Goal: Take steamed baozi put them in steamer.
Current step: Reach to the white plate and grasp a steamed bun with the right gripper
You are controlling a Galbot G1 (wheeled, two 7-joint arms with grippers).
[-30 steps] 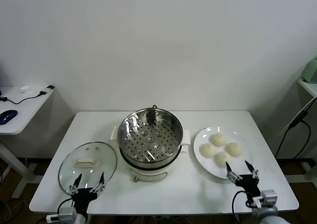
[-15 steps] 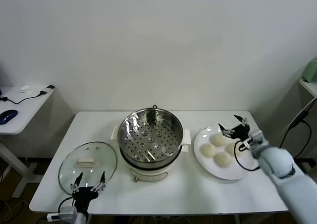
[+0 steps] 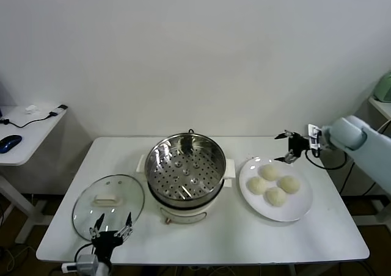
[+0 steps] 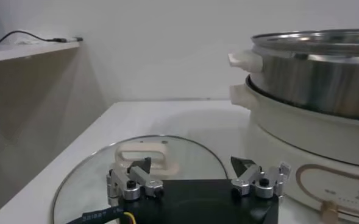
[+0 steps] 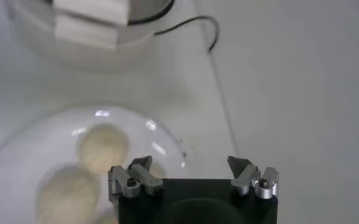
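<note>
- The scene is a plain white wall behind a white table (image 3: 201,236), with a smaller side desk (image 3: 24,138) at the robot's left that carries a dark mouse and a cable.
- The steamer (image 3: 185,169) stands in the middle of the table. It is uncovered, and its perforated tray is bare, so I judge that the task has not really begun: no bun is inside yet.
- The glass lid (image 3: 108,206) lies flat on the table, just beside the steamer on its left, so it does not block the opening.
- The white plate (image 3: 299,210) sits at the right of the steamer. All four steamed baozi (image 3: 275,181) rest on it in a close group, touching or almost touching each other.
- The right gripper (image 3: 288,146) hovers above the far edge of the plate, a little beyond the buns, its fingers spread wide and holding nothing.
- The left gripper (image 3: 110,230) waits near the front edge of the table, over the near rim of the lid, its fingers also spread and empty.
- What is left is everything: each of the four buns must be picked and moved. The raised rim of the steamer is the only thing in the way.
</note>
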